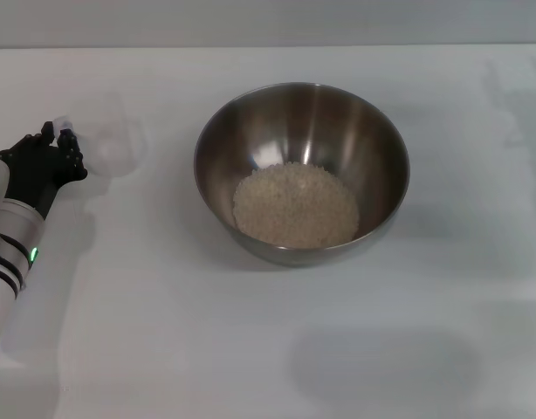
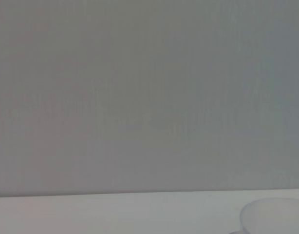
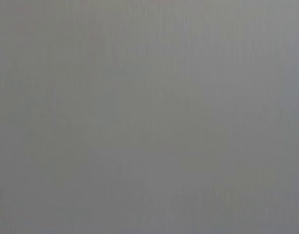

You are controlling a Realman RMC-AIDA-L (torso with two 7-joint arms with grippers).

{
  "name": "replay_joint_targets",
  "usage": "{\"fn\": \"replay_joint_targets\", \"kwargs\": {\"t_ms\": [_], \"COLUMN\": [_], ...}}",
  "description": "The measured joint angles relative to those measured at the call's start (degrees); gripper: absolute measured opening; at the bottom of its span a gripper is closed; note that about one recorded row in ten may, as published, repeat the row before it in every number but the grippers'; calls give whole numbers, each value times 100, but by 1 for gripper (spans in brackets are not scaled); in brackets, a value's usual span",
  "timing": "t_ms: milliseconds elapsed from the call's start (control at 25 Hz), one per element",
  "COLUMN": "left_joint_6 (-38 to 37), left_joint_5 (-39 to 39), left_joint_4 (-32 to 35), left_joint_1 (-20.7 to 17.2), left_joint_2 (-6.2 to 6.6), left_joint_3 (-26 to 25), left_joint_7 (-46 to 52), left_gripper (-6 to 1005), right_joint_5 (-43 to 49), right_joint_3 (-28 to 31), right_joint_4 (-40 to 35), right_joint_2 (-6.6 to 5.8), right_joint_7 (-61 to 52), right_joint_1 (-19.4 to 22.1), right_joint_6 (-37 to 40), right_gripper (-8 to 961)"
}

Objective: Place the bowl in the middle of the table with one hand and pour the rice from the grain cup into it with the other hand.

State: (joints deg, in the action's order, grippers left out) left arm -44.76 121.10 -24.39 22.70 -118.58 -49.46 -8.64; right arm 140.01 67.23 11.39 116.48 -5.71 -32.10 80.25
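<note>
The large steel bowl (image 1: 301,166) stands on the white table (image 1: 250,349) near its middle. The rice (image 1: 295,205) lies as a pale heap in the bowl's bottom. The clear grain cup (image 1: 116,140) is at the far left, looks empty, and is about upright. My left gripper (image 1: 61,140) is shut on the cup's small handle, to the left of the bowl and well apart from it. In the left wrist view only part of the cup (image 2: 275,217) shows at the picture's edge. My right gripper is out of view; the right wrist view shows only plain grey.
The far edge of the table (image 1: 268,46) meets a grey wall. My left arm (image 1: 10,253) runs along the left edge of the table. Faint shadows lie on the tabletop at the front and right.
</note>
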Motion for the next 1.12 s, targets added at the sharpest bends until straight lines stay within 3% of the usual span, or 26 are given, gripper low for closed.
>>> {"fn": "replay_joint_targets", "kwargs": {"t_ms": [160, 400, 480, 720, 960, 1120], "left_joint_6": [-1, -274, -483, -981, -2556, -3301], "left_joint_5": [81, 238, 244, 837, 1473, 1499], "left_joint_4": [-26, -214, -347, -729, -846, -422], "left_joint_1": [-46, -399, -624, -1366, -2023, -1882], "left_joint_2": [7, 13, 23, 44, 21, 18], "left_joint_3": [0, -27, -23, -5, 5, -24], "left_joint_7": [11, 81, 83, 87, 423, 1031], "left_gripper": [90, 273, 425, 559, 559, 559], "right_joint_5": [0, 0, 0, 0, 0, -22], "right_joint_3": [0, 0, 0, 8, 39, 44], "right_joint_4": [5, -5, -1, 10, 17, -4], "right_joint_2": [0, -3, -7, -12, -8, 42], "right_joint_7": [0, 0, 0, 0, 0, 0], "right_joint_1": [2, -26, -37, -57, -28, 48], "right_joint_6": [0, -26, -36, -42, -3, 99], "right_gripper": [714, 713, 713, 713, 714, 713]}}
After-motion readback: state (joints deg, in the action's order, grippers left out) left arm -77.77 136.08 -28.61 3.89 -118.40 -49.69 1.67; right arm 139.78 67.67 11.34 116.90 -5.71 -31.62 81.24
